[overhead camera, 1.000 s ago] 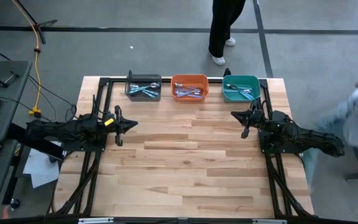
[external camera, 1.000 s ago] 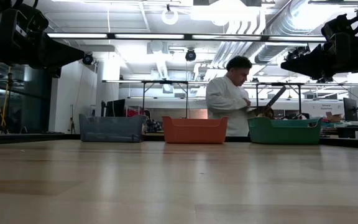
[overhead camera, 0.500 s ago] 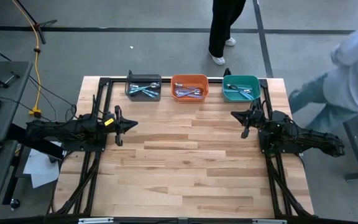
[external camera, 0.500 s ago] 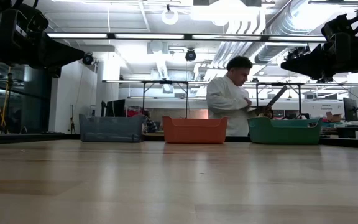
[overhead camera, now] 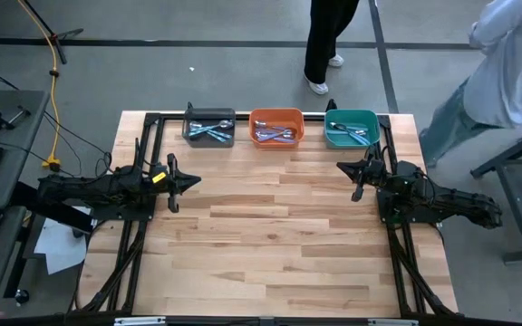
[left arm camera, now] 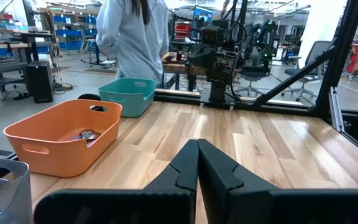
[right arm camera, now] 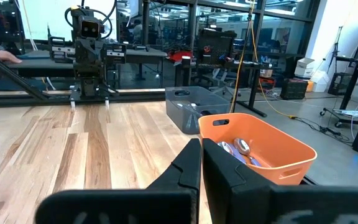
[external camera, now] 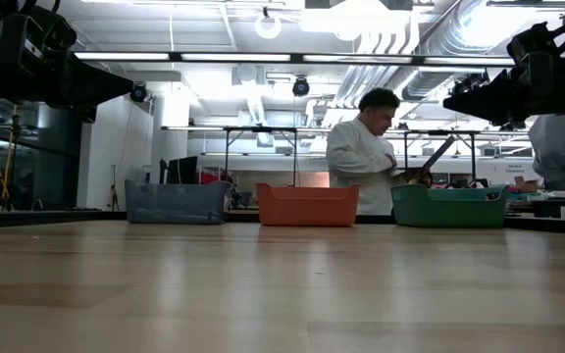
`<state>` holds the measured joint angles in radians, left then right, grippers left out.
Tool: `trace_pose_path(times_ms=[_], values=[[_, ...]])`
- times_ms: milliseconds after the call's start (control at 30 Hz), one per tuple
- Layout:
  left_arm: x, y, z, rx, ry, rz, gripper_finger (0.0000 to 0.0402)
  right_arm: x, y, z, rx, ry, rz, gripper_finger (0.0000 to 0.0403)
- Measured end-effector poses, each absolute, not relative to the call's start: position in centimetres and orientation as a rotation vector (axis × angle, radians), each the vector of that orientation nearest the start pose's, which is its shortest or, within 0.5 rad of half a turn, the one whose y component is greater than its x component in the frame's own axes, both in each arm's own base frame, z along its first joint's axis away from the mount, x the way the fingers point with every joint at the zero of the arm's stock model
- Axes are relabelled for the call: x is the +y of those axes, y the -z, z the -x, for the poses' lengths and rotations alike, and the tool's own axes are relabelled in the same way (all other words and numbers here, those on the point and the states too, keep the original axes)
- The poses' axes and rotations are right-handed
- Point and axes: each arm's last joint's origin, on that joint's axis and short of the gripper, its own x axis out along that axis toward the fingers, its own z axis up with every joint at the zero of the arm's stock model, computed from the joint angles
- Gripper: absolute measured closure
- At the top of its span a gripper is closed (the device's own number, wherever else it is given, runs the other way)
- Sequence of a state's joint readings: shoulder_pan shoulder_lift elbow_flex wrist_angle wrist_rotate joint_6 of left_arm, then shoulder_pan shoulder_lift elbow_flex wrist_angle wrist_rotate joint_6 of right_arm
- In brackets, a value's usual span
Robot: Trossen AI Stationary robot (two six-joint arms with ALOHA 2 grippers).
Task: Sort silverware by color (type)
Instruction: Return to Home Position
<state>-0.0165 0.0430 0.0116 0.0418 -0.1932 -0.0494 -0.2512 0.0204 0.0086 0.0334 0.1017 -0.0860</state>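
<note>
We see the table (overhead camera: 270,226), spoons (overhead camera: 212,132) in bins (overhead camera: 276,112) at 12 o'clock, left gripper (left arm camera: 197,143) and right gripper (right arm camera: 201,142) closed, person (overhead camera: 326,36) beyond.

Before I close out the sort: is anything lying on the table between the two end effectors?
Nothing: in the high view the table between the left end effector and the right end effector is bare wood.

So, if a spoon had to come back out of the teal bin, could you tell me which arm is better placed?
Right, I'd judge. The right gripper hangs close by the teal bin, fingers shut and empty; the left gripper sits far off, nearer the grey bin.
</note>
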Motion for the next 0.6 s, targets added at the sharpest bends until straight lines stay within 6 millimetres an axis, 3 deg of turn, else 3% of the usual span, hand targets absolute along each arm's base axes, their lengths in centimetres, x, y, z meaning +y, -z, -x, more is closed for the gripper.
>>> trace_pose_path(times_ms=[600], values=[[0.04, -16.74, -10.02, -0.002, -0.142, 0.05, 0.0401, -2.72, -16.81, -9.45, -0.007, 0.353, 0.087, 0.0402]])
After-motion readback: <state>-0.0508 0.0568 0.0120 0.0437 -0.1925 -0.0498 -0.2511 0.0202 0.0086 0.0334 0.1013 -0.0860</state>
